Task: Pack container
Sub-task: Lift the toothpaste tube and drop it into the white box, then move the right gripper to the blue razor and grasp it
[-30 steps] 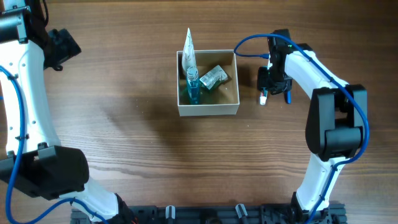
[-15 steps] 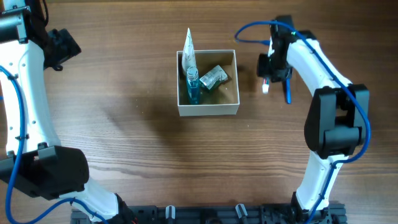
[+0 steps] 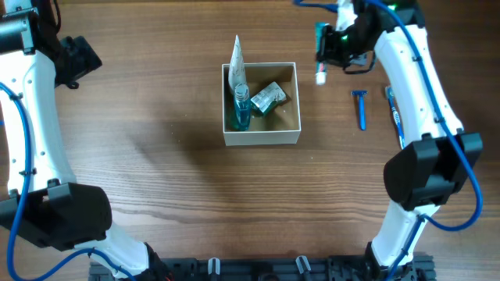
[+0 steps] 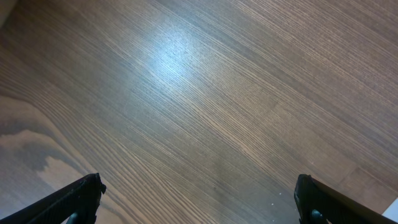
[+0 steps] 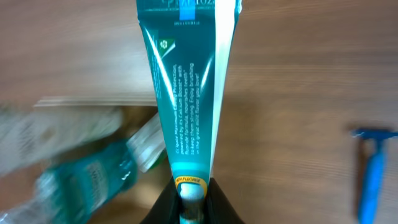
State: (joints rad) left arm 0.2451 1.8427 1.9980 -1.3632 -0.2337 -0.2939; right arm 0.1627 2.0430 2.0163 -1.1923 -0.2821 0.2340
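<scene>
Surface: wood-grain table [image 3: 156, 156], with open room between the arms and the box.
Right gripper [image 5: 189, 200]: clamped on the cap end of a teal toothpaste tube [image 5: 186, 93], which is off the table.
Tube axis: runs straight out from the fingers, crimped end farthest from the jaws.
Container [image 3: 262, 138]: mid-table, to the left of the right gripper and nearer the robot base. The gripper sits just outside its far-right corner, not over it.
Contents: bottle [image 3: 242, 109] and standing tube [image 3: 237, 58] along the left wall, packet [image 3: 269, 97] in the middle. Free floor looks to be at the right and front.
Next move (my read): go left and toward the base, cross the right wall, release into the right-side gap. The long tube may hang up on the rim or the packet.
Razor [image 3: 361, 108], toothbrush [image 3: 394, 117]: on the table right of the container, off that path.
Left gripper [image 4: 199, 202]: fingers spread wide with nothing between them, far left and well apart from the container. The right arm is much nearer.
</scene>
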